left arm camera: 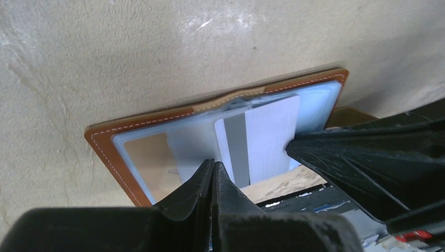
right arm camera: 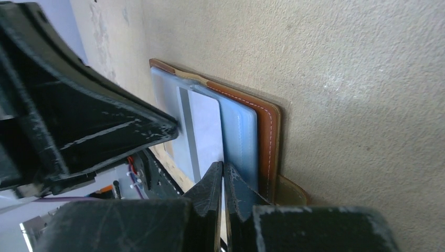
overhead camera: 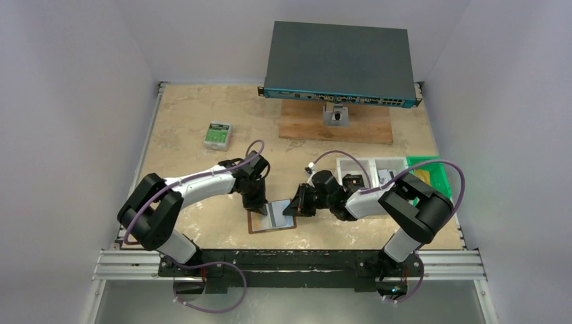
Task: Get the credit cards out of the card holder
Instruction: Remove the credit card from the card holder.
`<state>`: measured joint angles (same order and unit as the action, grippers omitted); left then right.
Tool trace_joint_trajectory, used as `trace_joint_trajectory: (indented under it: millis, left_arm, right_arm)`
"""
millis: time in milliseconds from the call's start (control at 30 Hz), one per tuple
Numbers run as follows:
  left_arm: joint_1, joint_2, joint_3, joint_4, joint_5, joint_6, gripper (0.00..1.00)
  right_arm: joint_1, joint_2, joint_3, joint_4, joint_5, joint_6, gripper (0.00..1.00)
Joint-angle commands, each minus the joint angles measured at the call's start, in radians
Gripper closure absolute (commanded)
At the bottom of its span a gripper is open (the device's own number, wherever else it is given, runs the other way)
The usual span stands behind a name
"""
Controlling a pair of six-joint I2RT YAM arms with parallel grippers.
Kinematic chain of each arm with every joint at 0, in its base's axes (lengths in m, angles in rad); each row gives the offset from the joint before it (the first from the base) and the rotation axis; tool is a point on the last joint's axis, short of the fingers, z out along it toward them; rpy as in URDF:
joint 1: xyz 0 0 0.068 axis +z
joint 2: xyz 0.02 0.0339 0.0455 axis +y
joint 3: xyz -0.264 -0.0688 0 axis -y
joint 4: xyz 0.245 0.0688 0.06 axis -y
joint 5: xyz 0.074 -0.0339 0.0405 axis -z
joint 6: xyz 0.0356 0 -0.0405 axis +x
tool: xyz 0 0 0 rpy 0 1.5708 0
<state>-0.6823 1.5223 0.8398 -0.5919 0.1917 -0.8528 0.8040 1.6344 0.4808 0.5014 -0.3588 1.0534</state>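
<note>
1. Surface (overhead camera: 202, 115): one beige, mottled surface carries everything listed below.
2. Card holder (overhead camera: 271, 217) (left arm camera: 113, 137) (right arm camera: 270, 131): one brown leather holder with white stitching lies opened flat near the front edge of the surface, between the two hands. Its grey-blue inner pockets face up, and its tab sticks out past one edge.
3. Card (left arm camera: 270, 134) (right arm camera: 207, 123): one pale card with a grey stripe lies on the inner pockets, partly out of its pocket. A tan patch shows through another pocket; whether that is a second card cannot be told.
4. Left hand (overhead camera: 258, 208) (left arm camera: 212, 167) (right arm camera: 168, 126): one; its two fingers are pressed together at the tips with nothing seen between them. The tips rest at the holder, against the side of the card.
5. Right hand (overhead camera: 294, 206) (right arm camera: 222, 169) (left arm camera: 295, 147): one; its fingers are likewise fully closed and grip nothing visible. The tips meet the opposite side of the same card.
6. Green-and-white box (overhead camera: 217, 135): one, well apart at the left.
7. Network switch (overhead camera: 340, 64): one, at the far edge, above one wooden board (overhead camera: 367, 125).
8. White bins (overhead camera: 352, 167): two, side by side at the right, just beside one green bin (overhead camera: 435, 177).
</note>
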Motion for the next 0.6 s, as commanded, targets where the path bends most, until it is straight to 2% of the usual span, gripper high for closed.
trace_joint_trajectory:
  millis: [0, 233, 333, 433, 500, 567]
  left_arm:
    - [-0.005, 0.047, -0.018, 0.057, 0.012, -0.003, 1.00]
    - [-0.005, 0.109, -0.035, 0.052, -0.001, -0.018, 1.00]
    - [-0.005, 0.117, -0.039, 0.055, -0.001, -0.020, 1.00]
    - [-0.005, 0.116, -0.042, 0.054, -0.004, -0.022, 1.00]
    - [-0.005, 0.116, -0.041, 0.051, -0.008, -0.023, 1.00]
    - [-0.005, 0.117, -0.042, 0.045, -0.012, -0.025, 1.00]
  right_arm:
    - [-0.006, 0.005, 0.028, 0.054, -0.042, -0.010, 1.00]
    - [-0.006, 0.044, 0.020, 0.129, -0.085, 0.017, 0.78]
    - [-0.006, 0.062, 0.019, 0.146, -0.093, 0.024, 0.75]
    - [-0.005, 0.073, 0.015, 0.163, -0.100, 0.031, 0.79]
    - [-0.005, 0.071, 0.014, 0.160, -0.098, 0.033, 0.91]
    - [-0.006, 0.056, 0.013, 0.147, -0.097, 0.030, 0.98]
